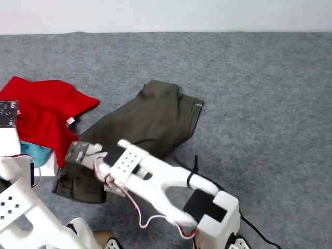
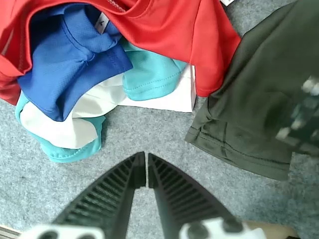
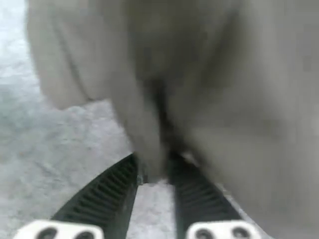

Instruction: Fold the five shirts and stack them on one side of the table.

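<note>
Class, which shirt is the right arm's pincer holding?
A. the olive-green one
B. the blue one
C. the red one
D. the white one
A: the right pincer is clamped on a fold of the olive-green shirt, whose cloth bunches between its jaws in the right wrist view.

Just ahead of the right claw (image 3: 154, 172), the olive shirt (image 3: 234, 99) is a close blur, and its pinched fold lies between both fingertips. Beyond the left claw (image 2: 146, 167), the red shirt (image 2: 174, 30) runs off the edge and covers much of the blue shirt (image 2: 65, 59), teal shirt (image 2: 149, 74) and white shirt (image 2: 60, 127).
</note>
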